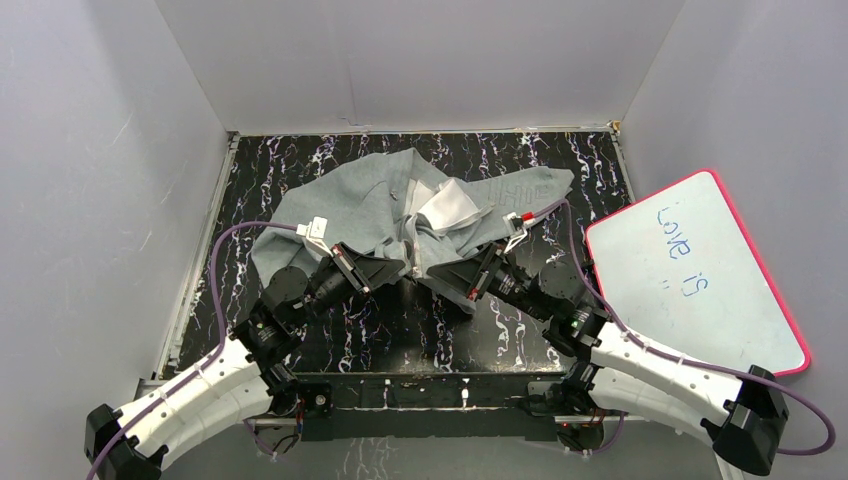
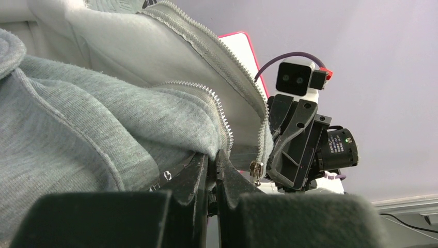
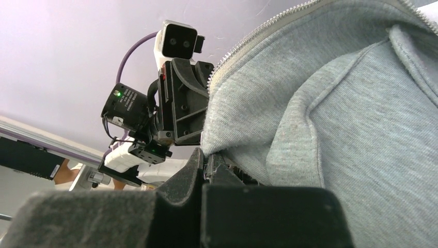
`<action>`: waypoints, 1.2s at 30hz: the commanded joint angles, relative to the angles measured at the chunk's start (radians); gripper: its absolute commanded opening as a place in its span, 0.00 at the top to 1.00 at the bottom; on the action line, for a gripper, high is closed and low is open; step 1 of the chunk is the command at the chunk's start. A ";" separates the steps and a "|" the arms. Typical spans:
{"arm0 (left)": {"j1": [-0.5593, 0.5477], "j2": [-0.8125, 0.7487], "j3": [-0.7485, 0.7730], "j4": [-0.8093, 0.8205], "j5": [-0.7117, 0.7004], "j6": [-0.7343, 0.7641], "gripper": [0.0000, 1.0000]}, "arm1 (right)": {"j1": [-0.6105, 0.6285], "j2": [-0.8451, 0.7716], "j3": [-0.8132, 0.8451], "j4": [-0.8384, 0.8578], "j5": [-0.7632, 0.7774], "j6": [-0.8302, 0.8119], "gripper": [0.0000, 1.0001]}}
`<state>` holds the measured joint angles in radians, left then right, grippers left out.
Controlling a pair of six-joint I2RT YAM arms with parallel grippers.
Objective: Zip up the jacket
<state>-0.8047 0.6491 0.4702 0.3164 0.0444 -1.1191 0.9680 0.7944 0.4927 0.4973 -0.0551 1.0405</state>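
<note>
While left gripper [image 2: 212, 155] and right gripper [image 3: 206, 157] clamp the soft grey fleece jacket [image 2: 103, 129], lower centre, we log silver zipper teeth [image 2: 223, 116] unjoined; zipping remains.

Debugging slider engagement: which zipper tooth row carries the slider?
The jacket's straighter row running down beside the right gripper; the slider hangs at its lower end. The curled row ending at the left gripper has none.

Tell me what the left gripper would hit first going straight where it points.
Shut on the jacket edge, the left gripper would likely meet the right gripper first, which faces it close ahead; depth is unclear.
</note>
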 commanded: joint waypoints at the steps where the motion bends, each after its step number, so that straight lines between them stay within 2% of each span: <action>1: 0.002 -0.025 0.048 0.075 0.020 0.006 1.00 | -0.003 -0.046 -0.014 0.047 0.000 -0.010 1.00; 25: 0.001 0.023 0.072 0.113 0.097 -0.008 1.00 | -0.002 -0.019 0.013 0.063 -0.012 -0.027 1.00; 36: 0.002 -0.026 0.068 0.063 0.047 -0.002 1.00 | -0.003 -0.048 0.009 0.034 -0.006 -0.030 1.00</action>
<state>-0.8047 0.6640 0.4870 0.3504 0.1013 -1.1263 0.9680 0.7799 0.4725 0.4675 -0.0563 1.0210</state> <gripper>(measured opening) 0.032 0.029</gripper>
